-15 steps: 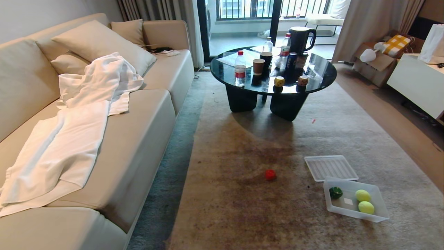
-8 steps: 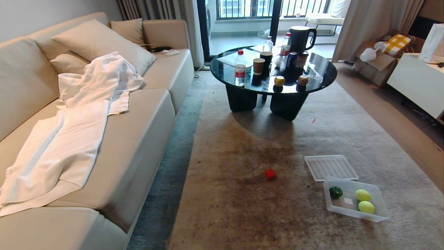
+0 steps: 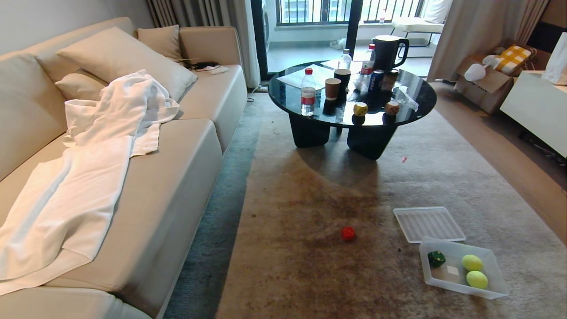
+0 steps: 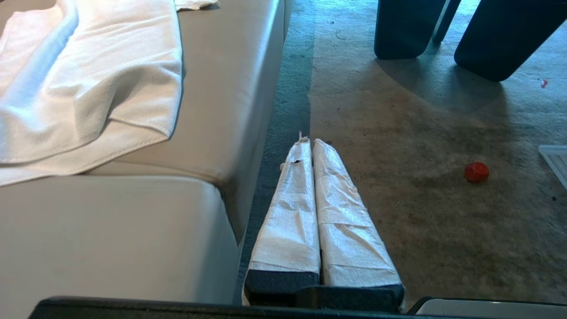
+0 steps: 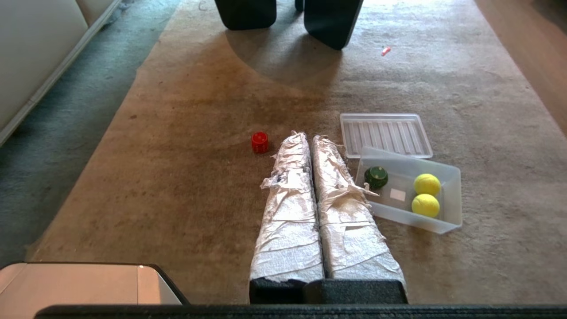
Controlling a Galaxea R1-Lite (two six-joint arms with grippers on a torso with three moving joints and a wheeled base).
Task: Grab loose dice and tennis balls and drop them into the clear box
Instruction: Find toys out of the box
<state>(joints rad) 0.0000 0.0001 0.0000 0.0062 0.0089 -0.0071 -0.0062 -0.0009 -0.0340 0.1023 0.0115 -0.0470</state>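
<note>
A red die lies loose on the carpet. To its right stands the clear box, which holds a green die and two tennis balls. A yellow die and a tan die sit on the front part of the black round table. Neither arm shows in the head view. My left gripper is shut and empty above the carpet beside the sofa. My right gripper is shut and empty, between the red die and the box.
The ribbed lid lies flat just behind the box. The table also carries bottles, cups and a black kettle. A beige sofa with a white cloth runs along the left. A cardboard box and a white cabinet stand at the right.
The whole head view has shifted: everything sits a little lower in the picture, so the camera has moved. No die, ball or box has changed place on its own.
</note>
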